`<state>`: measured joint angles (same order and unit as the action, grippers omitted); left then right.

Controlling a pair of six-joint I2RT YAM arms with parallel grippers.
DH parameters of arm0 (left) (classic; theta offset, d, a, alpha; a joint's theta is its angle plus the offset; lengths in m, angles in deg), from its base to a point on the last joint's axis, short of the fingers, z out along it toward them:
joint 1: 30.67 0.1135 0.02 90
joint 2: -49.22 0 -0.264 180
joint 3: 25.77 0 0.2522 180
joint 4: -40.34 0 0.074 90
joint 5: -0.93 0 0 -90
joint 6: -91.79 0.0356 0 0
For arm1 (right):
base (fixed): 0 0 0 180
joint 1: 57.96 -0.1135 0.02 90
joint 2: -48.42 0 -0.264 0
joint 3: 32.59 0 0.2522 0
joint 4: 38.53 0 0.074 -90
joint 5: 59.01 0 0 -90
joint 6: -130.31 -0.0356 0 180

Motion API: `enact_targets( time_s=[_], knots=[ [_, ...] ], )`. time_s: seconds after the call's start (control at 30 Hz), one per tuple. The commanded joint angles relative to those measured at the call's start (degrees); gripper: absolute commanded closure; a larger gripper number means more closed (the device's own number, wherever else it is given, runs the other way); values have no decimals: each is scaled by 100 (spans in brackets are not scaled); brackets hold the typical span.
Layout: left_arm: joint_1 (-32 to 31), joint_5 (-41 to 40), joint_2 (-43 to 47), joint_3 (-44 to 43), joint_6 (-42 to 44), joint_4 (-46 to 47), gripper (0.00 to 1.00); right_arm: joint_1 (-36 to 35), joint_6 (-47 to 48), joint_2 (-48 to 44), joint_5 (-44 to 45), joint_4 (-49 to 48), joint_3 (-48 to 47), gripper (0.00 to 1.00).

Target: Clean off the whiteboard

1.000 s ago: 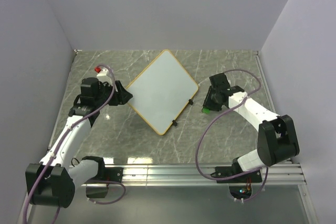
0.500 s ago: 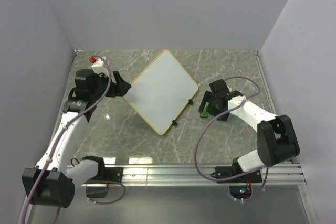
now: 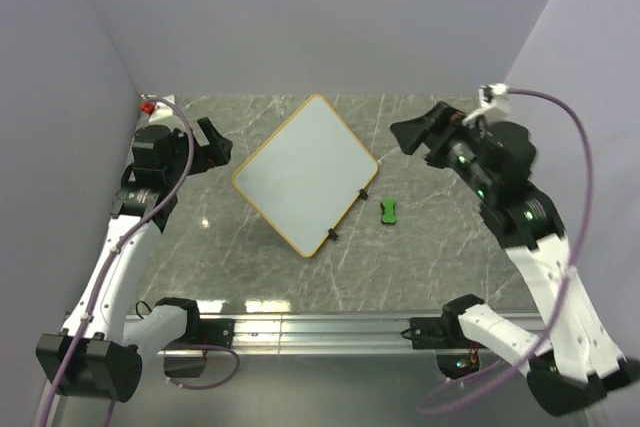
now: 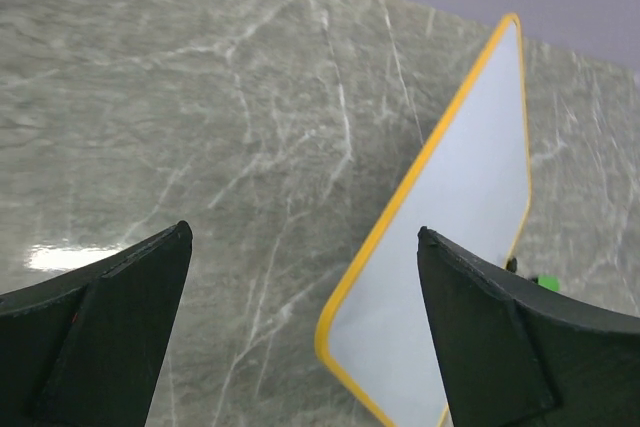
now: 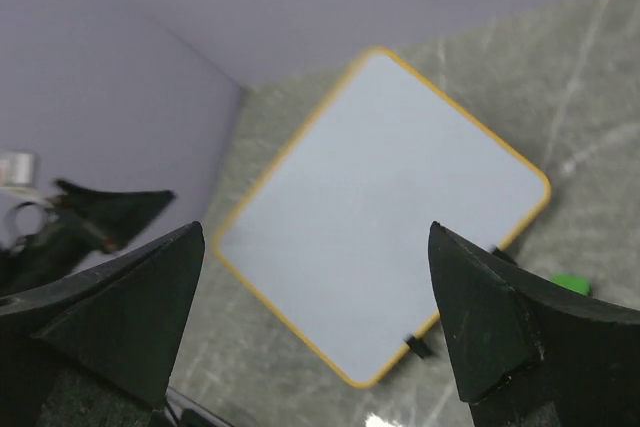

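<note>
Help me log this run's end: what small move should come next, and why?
Probably just park both arms: the whiteboard shows no marks, the green eraser lies on the table beside it, and the left tool and right tool are open, clear of both.

The left gripper [image 4: 302, 230], jaws wide apart, hangs above the marble table [image 4: 200, 97] and the blank whiteboard [image 4: 450, 197].
</note>
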<state>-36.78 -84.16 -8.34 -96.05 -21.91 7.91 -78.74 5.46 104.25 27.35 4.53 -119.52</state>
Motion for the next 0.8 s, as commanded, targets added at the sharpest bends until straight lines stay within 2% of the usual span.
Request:
enact_targets(
  time_s=[0.0, 0.1, 0.23, 0.33, 0.43, 0.5, 0.53, 0.63, 0.77],
  knots=[
    [-74, -735, 8, -466, -126, -100, 1, -23, -144, -607, -199, -458, 204, 0],
    [-154, -1070, -53, -501, 6, -277, 1, -14, -241, -1240, -190, -679, 644, 0],
    [-206, -1220, -19, -396, 138, -330, 1, -14, -277, -1829, -181, -399, 1207, 0],
    [-215, -2131, 279, -177, -134, -295, 1, -23, -268, -2145, -172, -214, 1533, 0],
    [-215, -2713, 561, 52, 137, -242, 0, -23, -294, -2339, 47, 14, 1787, 0],
    [-215, -2960, 1060, 585, 863, -76, 0, -14, -434, -2462, 249, 137, 2128, 0],
    [-215, -2960, 1063, 589, 867, -75, 0, -14, -435, -2463, 250, 137, 2131, 0],
    [-215, -3180, 1501, 1202, 1314, 398, 1, -14, -391, -2577, 293, -20, 2394, 0],
    [-189, -2988, 1985, 2370, 1833, 1803, 1, -102, -443, -2577, 601, 199, 2307, 0]
  ],
)
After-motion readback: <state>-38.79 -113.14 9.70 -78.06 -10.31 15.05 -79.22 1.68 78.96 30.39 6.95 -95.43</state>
